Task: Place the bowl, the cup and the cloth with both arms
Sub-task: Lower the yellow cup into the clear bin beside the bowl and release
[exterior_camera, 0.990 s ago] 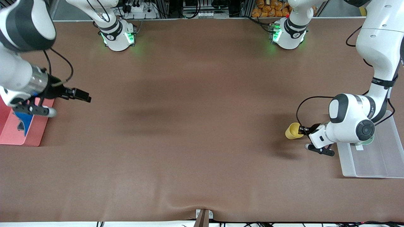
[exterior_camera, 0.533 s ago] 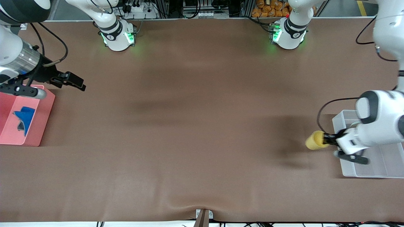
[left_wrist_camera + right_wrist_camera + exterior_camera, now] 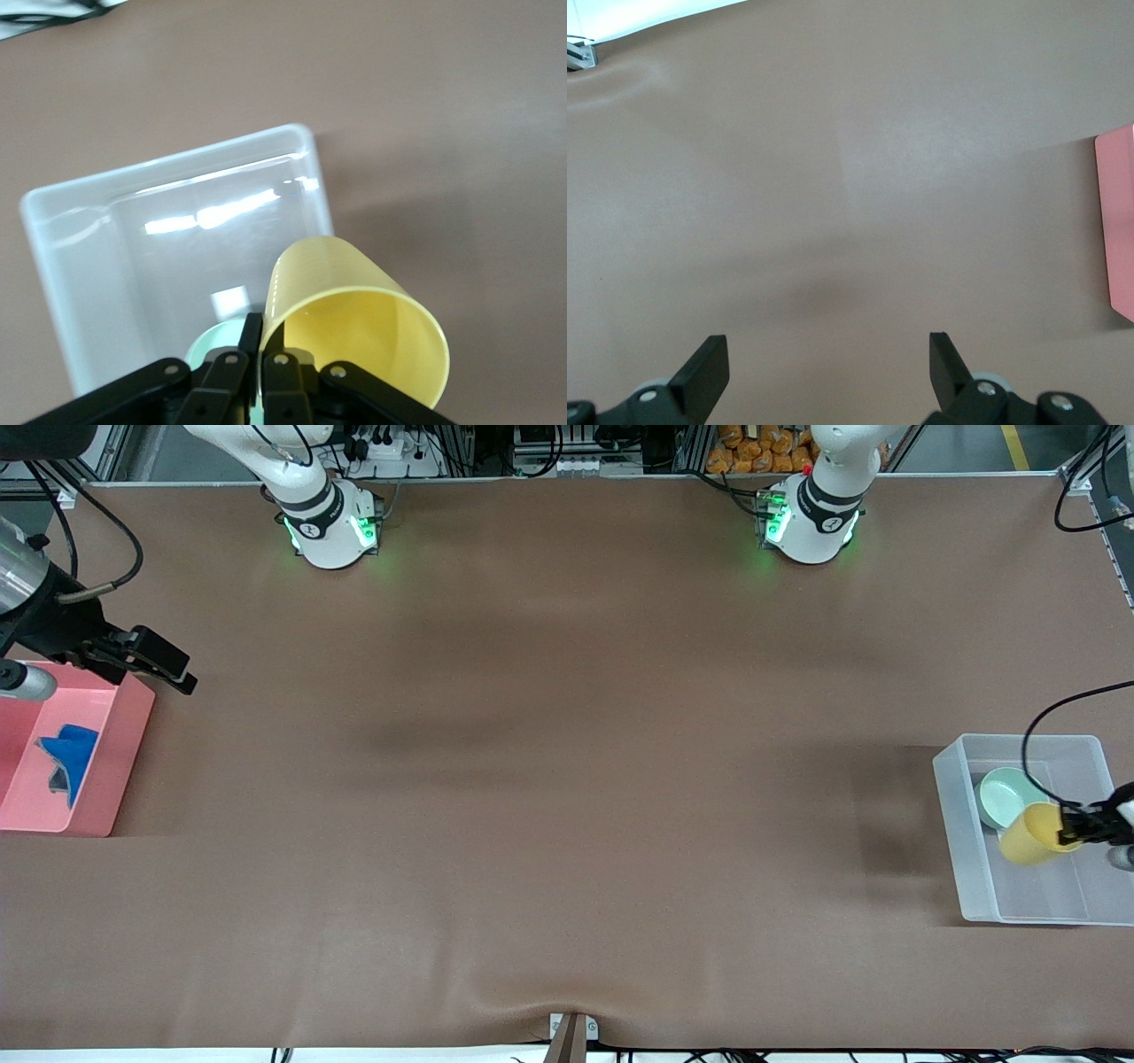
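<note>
Brown counter (image 3: 567, 779): left end effector (image 3: 1074, 828) pinching cup (image 3: 1028, 835) rim, tilted over bin (image 3: 952, 833) at 3 o'clock, bowl (image 3: 1005, 794) already inside; right end effector (image 3: 164, 666) spread, waiting by tray (image 3: 124, 726) holding cloth (image 3: 66, 748)

Left gripper (image 3: 1083, 828): cut off by the front view's edge at the left arm's end of the table; only dark fingers and a cable show there, the arm itself out of frame. In the left wrist view the fingers (image 3: 276, 370) run off the picture's edge.

Bowl (image 3: 1008, 795): partly covered by the cup (image 3: 1032, 834) in the front view; in the left wrist view only a pale green sliver (image 3: 215, 338) shows past the fingers and cup.

Clear bin (image 3: 970, 841): its end toward the left arm's side is cut by the frame.

Right gripper (image 3: 158, 662): wrist and arm leave the frame; in the right wrist view only the fingertips (image 3: 707, 367) show.

Pink tray (image 3: 124, 753): cut by the frame edge. Blue cloth (image 3: 69, 748): folds too small to tell.
</note>
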Controlling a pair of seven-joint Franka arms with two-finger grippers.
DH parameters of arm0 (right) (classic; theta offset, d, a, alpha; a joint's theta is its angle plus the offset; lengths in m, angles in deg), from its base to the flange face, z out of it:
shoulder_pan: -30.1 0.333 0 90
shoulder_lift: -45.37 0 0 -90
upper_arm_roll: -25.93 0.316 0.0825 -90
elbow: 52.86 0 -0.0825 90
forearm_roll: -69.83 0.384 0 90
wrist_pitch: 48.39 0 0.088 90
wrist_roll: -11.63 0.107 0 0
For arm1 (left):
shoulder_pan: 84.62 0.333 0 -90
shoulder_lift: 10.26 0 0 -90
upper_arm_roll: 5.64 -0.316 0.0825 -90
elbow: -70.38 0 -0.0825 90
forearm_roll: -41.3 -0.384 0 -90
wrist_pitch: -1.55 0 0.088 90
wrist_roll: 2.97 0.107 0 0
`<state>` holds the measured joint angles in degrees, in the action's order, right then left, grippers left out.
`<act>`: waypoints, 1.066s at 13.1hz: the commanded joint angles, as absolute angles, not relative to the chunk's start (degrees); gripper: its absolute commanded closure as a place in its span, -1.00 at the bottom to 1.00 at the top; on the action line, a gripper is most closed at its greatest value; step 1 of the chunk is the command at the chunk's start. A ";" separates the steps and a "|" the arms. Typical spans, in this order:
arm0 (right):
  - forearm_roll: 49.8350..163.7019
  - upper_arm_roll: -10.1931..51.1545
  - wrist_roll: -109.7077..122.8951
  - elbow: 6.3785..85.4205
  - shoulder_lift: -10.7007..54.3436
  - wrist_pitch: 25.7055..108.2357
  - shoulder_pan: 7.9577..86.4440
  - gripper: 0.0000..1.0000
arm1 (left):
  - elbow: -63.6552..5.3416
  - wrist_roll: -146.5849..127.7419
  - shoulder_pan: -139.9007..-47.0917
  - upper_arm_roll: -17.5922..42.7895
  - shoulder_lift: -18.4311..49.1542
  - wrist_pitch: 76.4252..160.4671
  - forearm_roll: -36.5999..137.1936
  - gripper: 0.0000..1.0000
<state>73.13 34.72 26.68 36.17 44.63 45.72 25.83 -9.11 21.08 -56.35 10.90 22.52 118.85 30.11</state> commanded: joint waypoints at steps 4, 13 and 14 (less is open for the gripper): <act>72.21 34.89 26.83 34.15 43.62 43.37 26.06 -1.00 | -7.32 32.16 -54.39 5.61 28.75 130.72 31.71 1.00; 72.21 34.89 26.83 34.24 43.62 42.58 25.97 -1.00 | -6.01 37.02 -54.65 5.35 36.49 131.62 37.44 1.00; 72.12 34.89 26.83 34.24 43.62 42.49 26.06 -1.00 | -5.82 37.19 -54.83 5.26 36.58 131.62 37.44 1.00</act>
<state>73.05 34.80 26.68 36.06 44.50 43.76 25.83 -8.51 35.44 -54.51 5.44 35.21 131.90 36.03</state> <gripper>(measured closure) 0.000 0.969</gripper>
